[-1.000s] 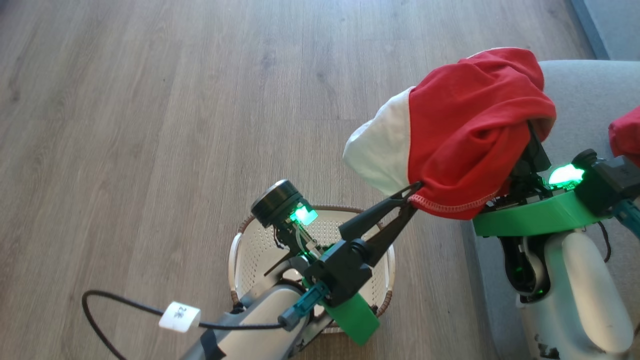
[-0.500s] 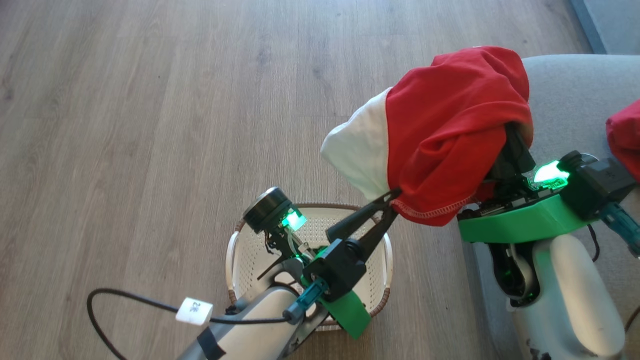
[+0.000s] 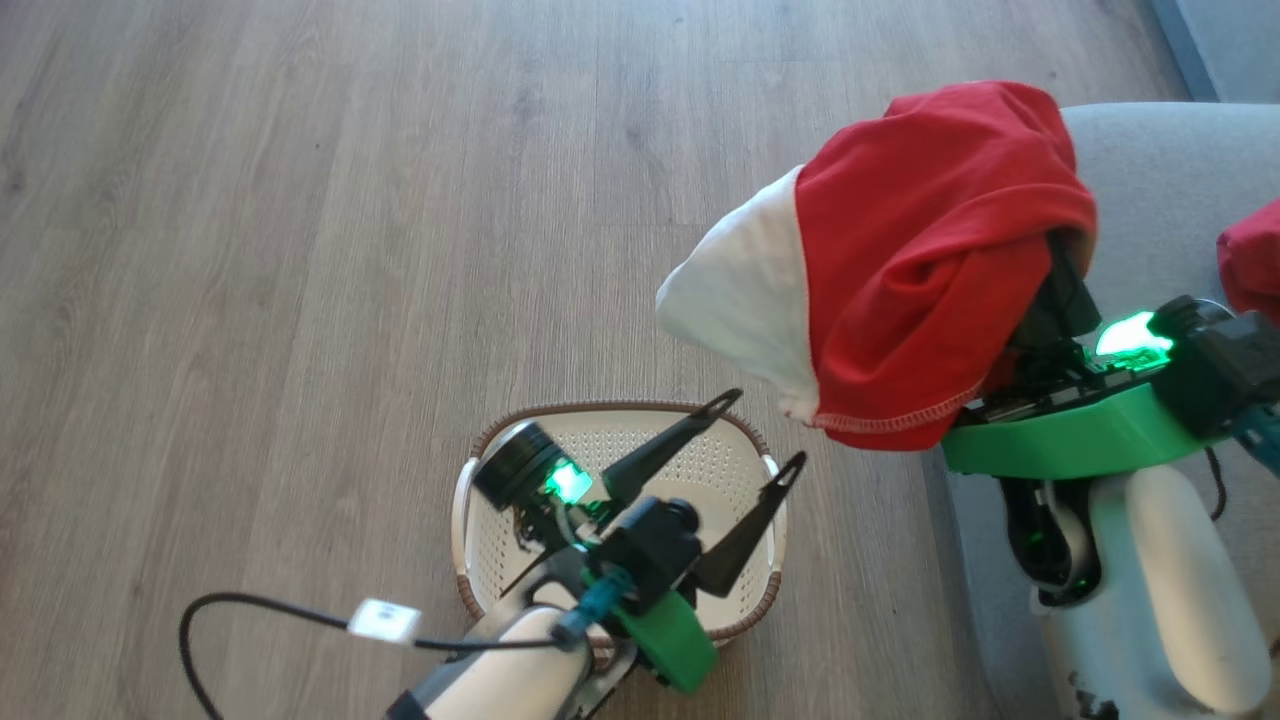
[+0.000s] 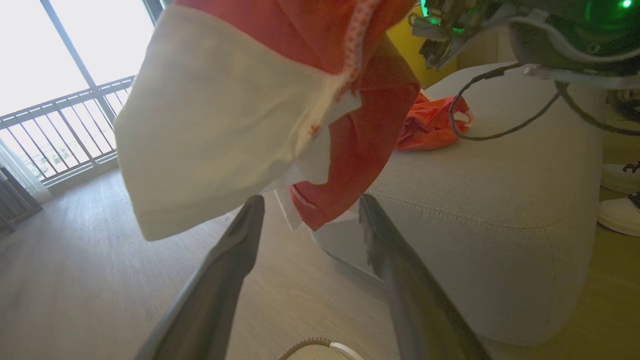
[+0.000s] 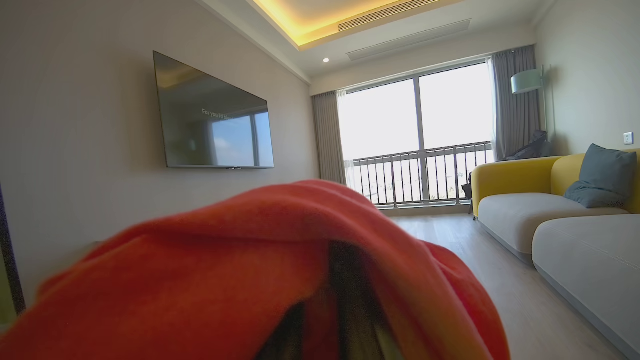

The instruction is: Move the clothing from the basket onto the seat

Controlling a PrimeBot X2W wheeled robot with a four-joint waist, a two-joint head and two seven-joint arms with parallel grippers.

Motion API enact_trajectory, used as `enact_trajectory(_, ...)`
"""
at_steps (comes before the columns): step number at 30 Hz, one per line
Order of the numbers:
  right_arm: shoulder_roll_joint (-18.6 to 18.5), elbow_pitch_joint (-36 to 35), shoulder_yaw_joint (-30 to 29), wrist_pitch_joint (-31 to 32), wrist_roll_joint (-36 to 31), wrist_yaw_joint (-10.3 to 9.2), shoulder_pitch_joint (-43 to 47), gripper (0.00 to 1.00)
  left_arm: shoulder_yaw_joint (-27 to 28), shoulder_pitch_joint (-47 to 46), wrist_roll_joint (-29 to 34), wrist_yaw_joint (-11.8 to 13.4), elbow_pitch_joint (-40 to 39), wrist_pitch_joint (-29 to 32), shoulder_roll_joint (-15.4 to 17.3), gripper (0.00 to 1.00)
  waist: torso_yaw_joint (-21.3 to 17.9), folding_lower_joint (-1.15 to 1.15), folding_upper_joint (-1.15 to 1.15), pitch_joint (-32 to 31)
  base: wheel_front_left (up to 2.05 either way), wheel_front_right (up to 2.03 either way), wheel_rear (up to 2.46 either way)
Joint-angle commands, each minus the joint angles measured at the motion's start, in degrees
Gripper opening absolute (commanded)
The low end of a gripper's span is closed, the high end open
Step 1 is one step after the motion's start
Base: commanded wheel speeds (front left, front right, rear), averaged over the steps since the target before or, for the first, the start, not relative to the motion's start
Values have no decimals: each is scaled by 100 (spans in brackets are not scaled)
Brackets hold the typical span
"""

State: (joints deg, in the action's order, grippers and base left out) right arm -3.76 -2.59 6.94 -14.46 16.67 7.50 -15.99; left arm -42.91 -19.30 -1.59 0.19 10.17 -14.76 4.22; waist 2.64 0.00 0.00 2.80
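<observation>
One red garment (image 3: 930,250) aloft, step: carry to seat (image 3: 1150,180) | left gripper (image 3: 768,426) wide over basket (image 3: 600,408) | right gripper (image 3: 1060,300) closed, holding it | next: swing over seat, release.

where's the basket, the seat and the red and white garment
basket (image 3: 560,409), head view, brown far rim
seat (image 4: 475,200), left wrist view, grey top surface
red garment (image 3: 930,260), head view, middle of red fabric

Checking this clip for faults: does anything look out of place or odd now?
The red garment is draped like a hood over the right gripper, covering its fingers, and hangs mostly past the edge of the seat, above the floor. The left gripper stands open over the basket, touching nothing.
</observation>
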Motion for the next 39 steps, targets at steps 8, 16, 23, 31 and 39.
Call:
enact_trajectory(8, 4, -294, -68, -53, -39, -1, -240, 0, 621, 231, -449, -408, -97, -24, -81, 100, -42, 0, 0, -6, 0, 0, 0)
enact_trajectory(16, -16, -321, -144, -53, -44, -1, -219, 0, 703, 541, -207, -534, 110, -24, -113, 100, -104, 0, 0, -24, 0, 0, 0)
enact_trajectory(23, -18, -312, -161, -53, -45, -1, -214, 0, 697, 729, -51, -556, 351, -24, -124, 100, -157, 0, 0, -42, 0, 0, 0)
enact_trajectory(31, -22, -309, -169, -53, -56, -1, -201, 0, 761, 829, -58, -565, 419, -24, -130, 100, -196, 0, 0, -47, 0, 0, 0)
enact_trajectory(39, -51, -292, -155, -53, -81, -1, -225, 0, 816, 809, -39, -549, 391, -24, -133, 100, -303, 0, 0, -44, 0, 0, 0)
